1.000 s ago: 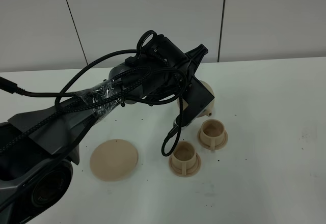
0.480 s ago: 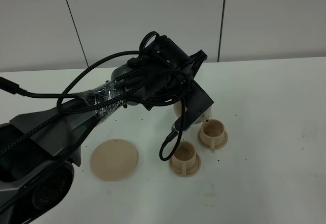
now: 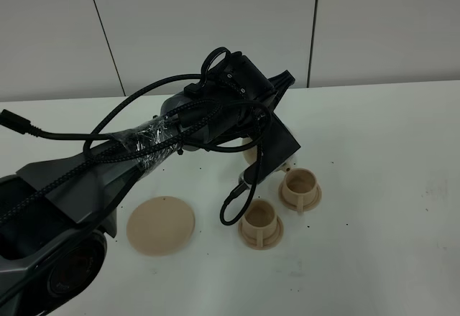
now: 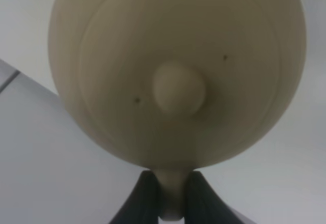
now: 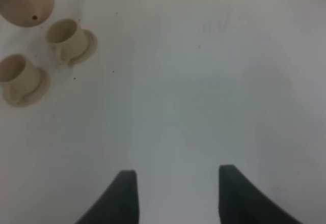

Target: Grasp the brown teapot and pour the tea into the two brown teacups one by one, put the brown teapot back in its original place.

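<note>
Gripping the handle of the round light-tan matte teapot (image 4: 178,71), the L gripper (image 4: 172,196) is clamped shut — near two small tan cylindrical cups (image 3: 261,222) (image 3: 300,188). R gripper (image 5: 175,193) is held w/ jaws apart.

The brown teapot (image 4: 178,71) is matt light tan and smooth, w/ a few dark specks. It is prob. plastic, though the close view is too blurred to be sure. The two brown teacups (image 3: 260,224) (image 3: 300,189) & the flat disc (image 3: 161,225) share that dull tan finish, no gloss. The table (image 3: 388,187) is white & smooth w/ a low sheen. The left arm (image 3: 79,179) has a matt dark-grey shell. Its cables (image 3: 43,179) look braided, bound by glossy clear film wrap (image 3: 147,140). The fingers of the left gripper (image 4: 172,175) & the right gripper (image 5: 177,170) are matt black.
</note>
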